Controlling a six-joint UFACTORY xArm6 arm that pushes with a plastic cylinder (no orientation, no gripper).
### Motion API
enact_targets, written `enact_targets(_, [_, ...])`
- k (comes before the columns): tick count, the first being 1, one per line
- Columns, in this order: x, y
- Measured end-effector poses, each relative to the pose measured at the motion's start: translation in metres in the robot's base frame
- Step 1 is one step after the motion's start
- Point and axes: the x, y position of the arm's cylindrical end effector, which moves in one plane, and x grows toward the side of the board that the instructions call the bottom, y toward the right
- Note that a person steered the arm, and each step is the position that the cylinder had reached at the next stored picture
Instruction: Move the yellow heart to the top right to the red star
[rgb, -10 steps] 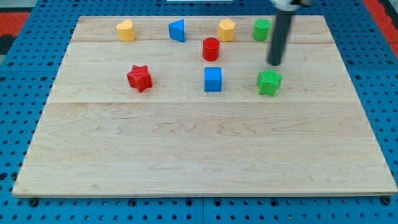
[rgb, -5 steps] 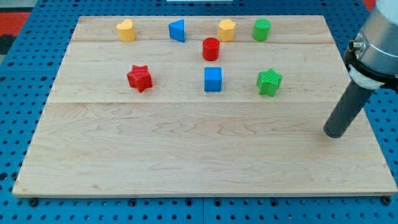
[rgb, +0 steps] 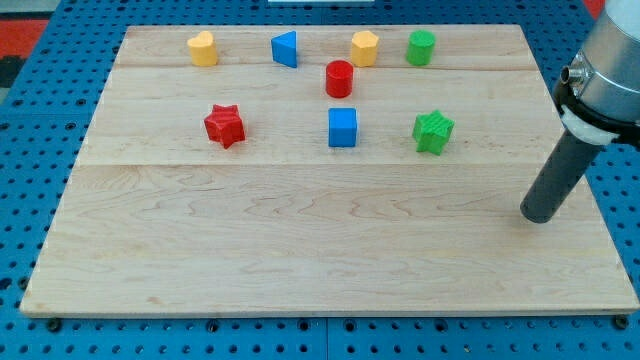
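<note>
At top left, yellow heart points down.

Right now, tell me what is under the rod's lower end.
My tip rests on bare wood near the board edge at the view's right, below and right of the green star. No block shows under it; the contact spot itself is covered.
</note>
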Motion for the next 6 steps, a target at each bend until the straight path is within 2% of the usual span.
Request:
enact_targets(3, [0.004, -0.001])
enact_targets(4, [0.019, 0.083])
enact_targets(5, [-0.052, 0.112])
enact_targets(6, [-0.103, 0.104])
